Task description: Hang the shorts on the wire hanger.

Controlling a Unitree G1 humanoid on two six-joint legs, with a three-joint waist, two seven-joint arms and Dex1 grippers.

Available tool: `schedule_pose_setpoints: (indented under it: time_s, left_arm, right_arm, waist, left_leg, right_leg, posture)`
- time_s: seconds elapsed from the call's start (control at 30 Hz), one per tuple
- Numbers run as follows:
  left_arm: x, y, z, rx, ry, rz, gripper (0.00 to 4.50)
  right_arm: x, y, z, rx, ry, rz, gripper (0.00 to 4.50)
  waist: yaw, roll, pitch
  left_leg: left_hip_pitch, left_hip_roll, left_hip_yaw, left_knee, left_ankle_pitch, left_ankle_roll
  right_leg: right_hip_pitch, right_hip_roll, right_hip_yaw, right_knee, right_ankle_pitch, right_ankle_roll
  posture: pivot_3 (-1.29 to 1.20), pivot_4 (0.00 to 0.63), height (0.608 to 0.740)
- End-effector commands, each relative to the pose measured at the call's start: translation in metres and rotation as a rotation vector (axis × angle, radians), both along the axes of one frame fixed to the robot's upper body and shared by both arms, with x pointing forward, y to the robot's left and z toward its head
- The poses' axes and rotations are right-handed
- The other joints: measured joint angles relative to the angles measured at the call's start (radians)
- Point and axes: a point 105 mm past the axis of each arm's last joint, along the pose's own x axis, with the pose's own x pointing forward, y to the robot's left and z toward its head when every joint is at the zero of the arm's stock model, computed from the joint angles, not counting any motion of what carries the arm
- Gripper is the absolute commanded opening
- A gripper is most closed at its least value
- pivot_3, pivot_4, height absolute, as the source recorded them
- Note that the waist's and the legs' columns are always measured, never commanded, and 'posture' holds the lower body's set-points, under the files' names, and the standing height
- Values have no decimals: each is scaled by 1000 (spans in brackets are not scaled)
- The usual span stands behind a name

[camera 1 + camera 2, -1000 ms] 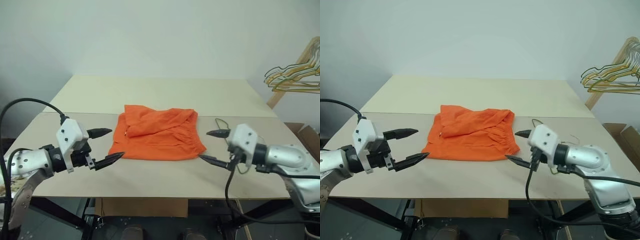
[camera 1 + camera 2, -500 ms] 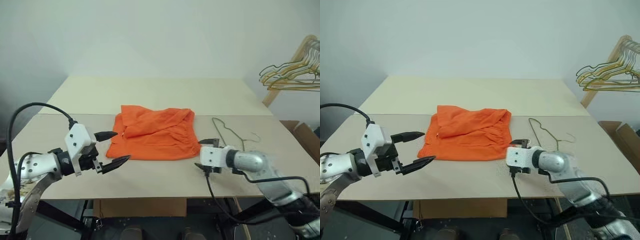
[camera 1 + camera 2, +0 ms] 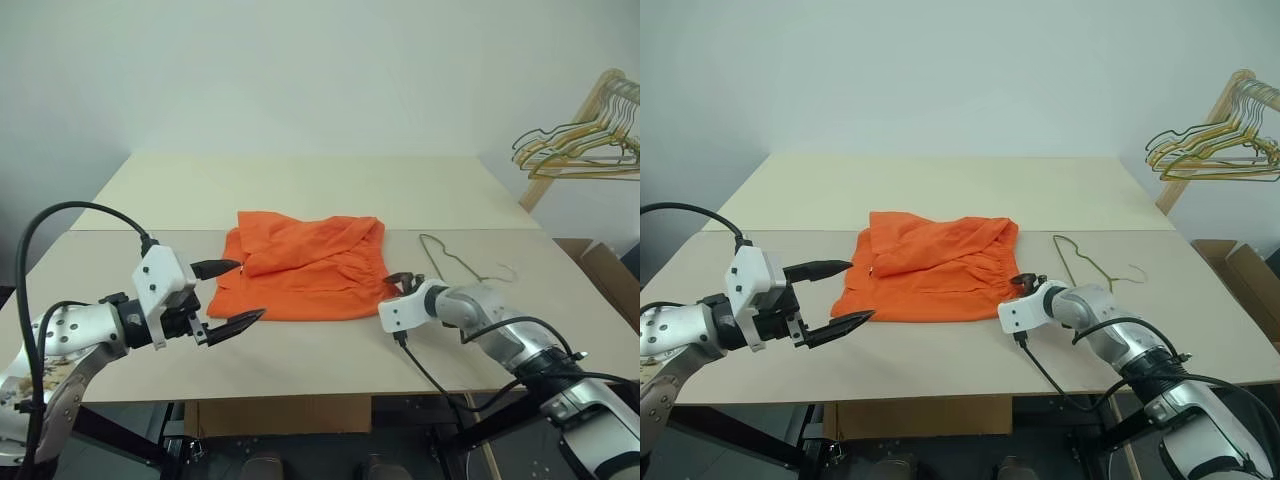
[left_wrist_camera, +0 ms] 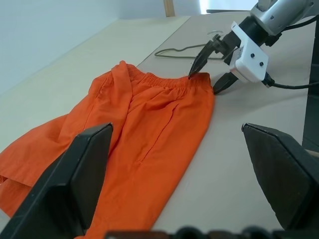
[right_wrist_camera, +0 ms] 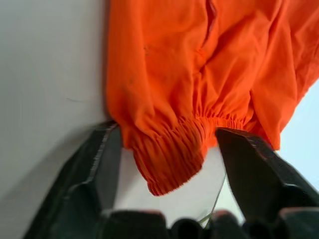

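On the table, near its middle, the shorts are lying flat, waistband toward three o'clock. The hanger is lying bare on the board just past that edge, at about two o'clock from the right gripper.

That gripper is now sitting low at the waistband's near corner. A second ago it was hovering higher and just at the right edge of the cloth, jaws wide; since then it has dropped, rolled over and come in toward the shorts. Its fingers are apart but narrowing, with the gathered elastic bunching between them; they are not yet pinching the fabric. I judge this to be the start of the pick-up: once the corner is clamped, the shorts can be lifted toward the hanger.

Over at nine o'clock, the left gripper is hanging above the table with its fingers spread, holding nothing, much as before.

No brand, label or writing is showing anywhere that I can read.
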Motion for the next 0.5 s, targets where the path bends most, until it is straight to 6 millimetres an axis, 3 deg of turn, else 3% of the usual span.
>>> schedule_pose_setpoints:
  time_s: [0.03, 0.2, 0.23, 0.5]
  left_arm:
    - [-3, -3, 11, 7, -62, -14, 4500]
    - [-3, -3, 8, 13, -57, -13, 4500]
    - [-2, -3, 7, 19, -55, -10, 4500]
    - [8, 15, -31, 299, -50, 40, 4500]
  right_arm:
    - [4, 3, 2, -3, -20, 18, 2055]
    - [5, 1, 0, -10, -24, 25, 189]
    - [4, 2, 2, -16, -31, 39, 35]
    - [-10, 3, 23, 4, -40, 139, 35]
  waist:
    - [-1, 0, 0]
    - [0, 0, 0]
    - [0, 0, 0]
    - [1, 1, 1]
  left_leg:
    - [0, 0, 0, 0, 0, 0]
    - [0, 0, 0, 0, 0, 0]
    - [0, 0, 0, 0, 0, 0]
    - [-1, 0, 0, 0, 0, 0]
  right_leg:
    - [0, 0, 0, 0, 0, 0]
    - [0, 0, 0, 0, 0, 0]
    - [0, 0, 0, 0, 0, 0]
    - [-1, 0, 0, 0, 0, 0]
  posture:
    - [178, 0, 740]
    - [178, 0, 740]
    - [178, 0, 740]
    - [160, 0, 740]
